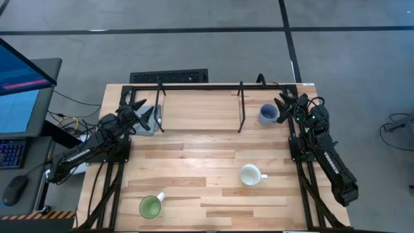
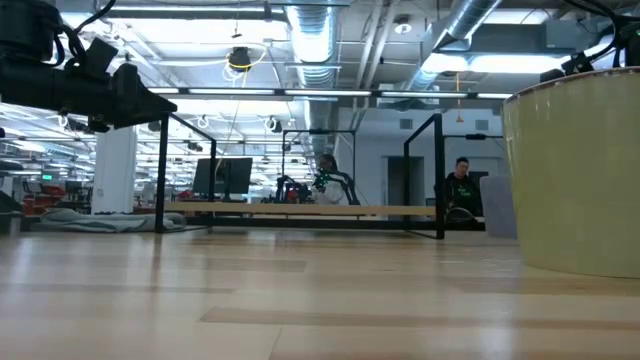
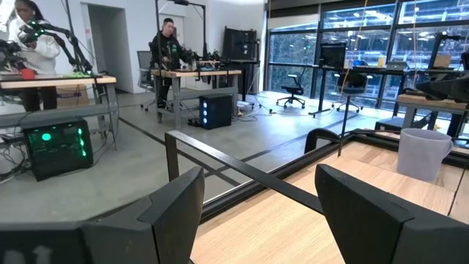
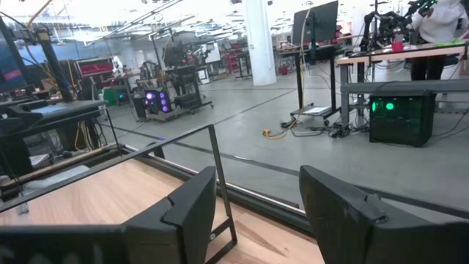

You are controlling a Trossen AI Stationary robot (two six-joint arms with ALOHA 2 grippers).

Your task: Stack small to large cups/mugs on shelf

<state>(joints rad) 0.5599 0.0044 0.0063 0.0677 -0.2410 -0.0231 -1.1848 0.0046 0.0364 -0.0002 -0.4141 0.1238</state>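
The shelf [image 1: 200, 111], a light board in a black frame with upright rods, stands along the table's far edge. A blue-grey mug [image 1: 267, 114] stands upright on the tabletop right of the shelf, and it also shows in the left wrist view [image 3: 423, 152]. A white mug [image 1: 250, 175] stands on the tabletop right of centre and looms close in the low view [image 2: 580, 170]. A green mug [image 1: 151, 206] stands near the front edge, left of centre. My left gripper [image 3: 260, 213] waits open at the shelf's left end. My right gripper [image 4: 264, 213] waits open just right of the blue-grey mug. Both are empty.
The shelf's thin black rods [image 1: 240, 107] rise between the two arms. A monitor [image 1: 19, 84] and keyboard sit off the table's left side. People work at benches [image 3: 167, 44] in the room beyond. Bare planks [image 1: 200, 162] lie between the shelf and the two near mugs.
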